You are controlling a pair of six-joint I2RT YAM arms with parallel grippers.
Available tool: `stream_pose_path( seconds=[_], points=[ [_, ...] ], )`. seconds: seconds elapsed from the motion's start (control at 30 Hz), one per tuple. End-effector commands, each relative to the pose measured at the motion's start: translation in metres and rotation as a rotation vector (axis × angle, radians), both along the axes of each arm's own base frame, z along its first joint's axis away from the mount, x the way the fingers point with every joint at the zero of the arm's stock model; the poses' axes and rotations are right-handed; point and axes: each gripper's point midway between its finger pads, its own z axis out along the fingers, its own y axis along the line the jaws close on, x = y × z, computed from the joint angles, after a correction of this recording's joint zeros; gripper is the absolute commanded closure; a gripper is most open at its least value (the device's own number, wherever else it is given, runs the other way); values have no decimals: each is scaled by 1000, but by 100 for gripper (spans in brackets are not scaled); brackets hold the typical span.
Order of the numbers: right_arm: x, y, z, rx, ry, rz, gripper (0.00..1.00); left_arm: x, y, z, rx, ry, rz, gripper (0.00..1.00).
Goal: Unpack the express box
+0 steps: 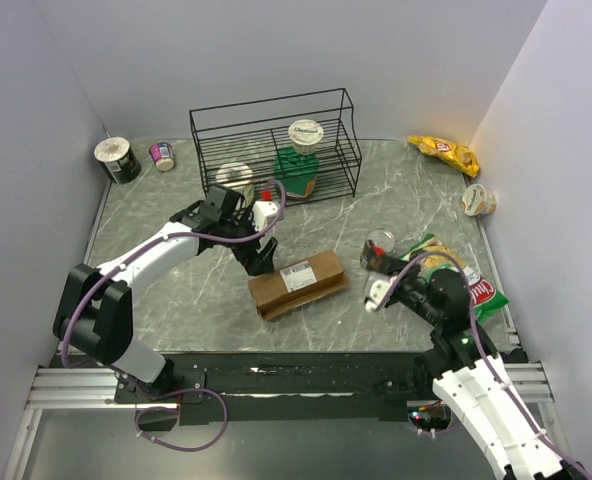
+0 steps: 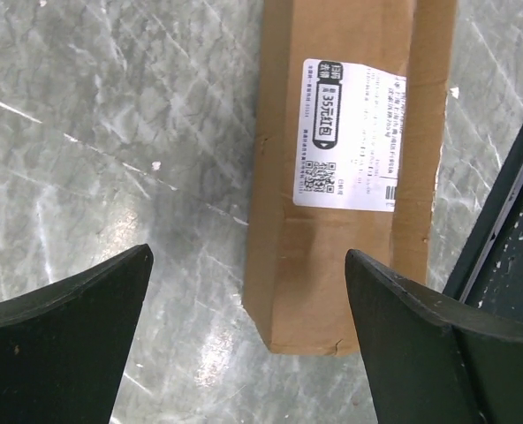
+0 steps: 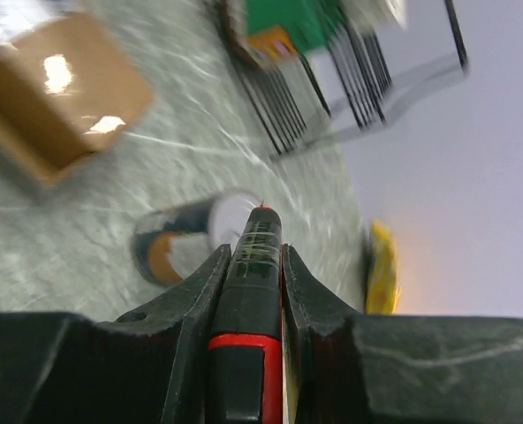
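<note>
The express box [image 1: 298,282] lies flat on the marble table, its white label [image 2: 350,132] facing up. In the left wrist view its near end [image 2: 323,291] sits between my spread fingers [image 2: 67,336], nearer the right one. My left gripper [image 1: 260,256] hovers open over the box's left end, touching nothing; in its own view the gripper [image 2: 248,256] holds nothing. My right gripper [image 3: 254,252] is shut on a black and red cutter [image 3: 257,274], tip pointing away. The right gripper [image 1: 384,290] is to the right of the box, apart from it.
A can [image 3: 186,238] stands upright just beyond the cutter's tip. The black wire rack [image 1: 276,140] at the back holds a green container [image 1: 298,170]. Snack bags [image 1: 456,275], a yellow bag [image 1: 444,150] and cups [image 1: 118,158] sit around the edges.
</note>
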Motion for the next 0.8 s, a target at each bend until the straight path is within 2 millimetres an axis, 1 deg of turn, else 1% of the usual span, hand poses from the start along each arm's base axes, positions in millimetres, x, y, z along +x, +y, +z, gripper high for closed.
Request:
stream_pose_path(
  seconds=[0.0, 0.1, 0.17, 0.2, 0.23, 0.27, 0.3, 0.37, 0.43, 0.47, 0.53, 0.57, 0.6, 0.67, 0.7, 0.73, 0.77],
  points=[
    [-2, 32, 1, -120, -217, 226, 100, 6, 3, 15, -8, -25, 43, 3],
    [1, 42, -22, -170, -218, 286, 100, 6, 7, 15, -8, -3, 70, 4],
    [8, 44, -29, -200, -269, 291, 100, 8, 12, 17, -7, -10, 95, 3],
    [12, 44, -38, -217, -262, 292, 100, 7, 14, 15, -3, -9, 102, 4],
    [15, 44, -42, -235, -274, 291, 100, 9, 17, 17, -3, -18, 113, 4],
    [16, 42, -52, -247, -263, 285, 100, 8, 19, 17, 2, -20, 118, 3],
    [19, 43, -54, -249, -269, 282, 100, 7, 21, 16, 6, -20, 119, 4],
    [18, 43, -64, -261, -252, 293, 100, 6, 26, 17, 6, -19, 128, 3],
    [18, 46, -68, -276, -280, 315, 100, 6, 28, 16, 7, -21, 130, 4],
    [13, 48, -78, -279, -272, 337, 100, 6, 28, 16, 7, -19, 133, 4],
    [12, 49, -84, -301, -279, 356, 99, 7, 29, 16, 6, -19, 137, 3],
    [9, 49, -92, -313, -266, 366, 94, 8, 29, 17, 5, -20, 140, 4],
    [9, 47, -97, -328, -260, 366, 78, 8, 28, 18, -1, -20, 135, 3],
    [7, 44, -107, -357, -238, 369, 63, 8, 26, 20, -4, -20, 126, 4],
    [7, 41, -107, -368, -229, 359, 52, 9, 25, 23, -12, -26, 119, 4],
    [5, 39, -110, -374, -212, 357, 47, 7, 22, 25, -25, -20, 97, 4],
    [0, 37, -117, -384, -165, 364, 43, 6, 20, 27, -34, -20, 85, 4]
  ],
)
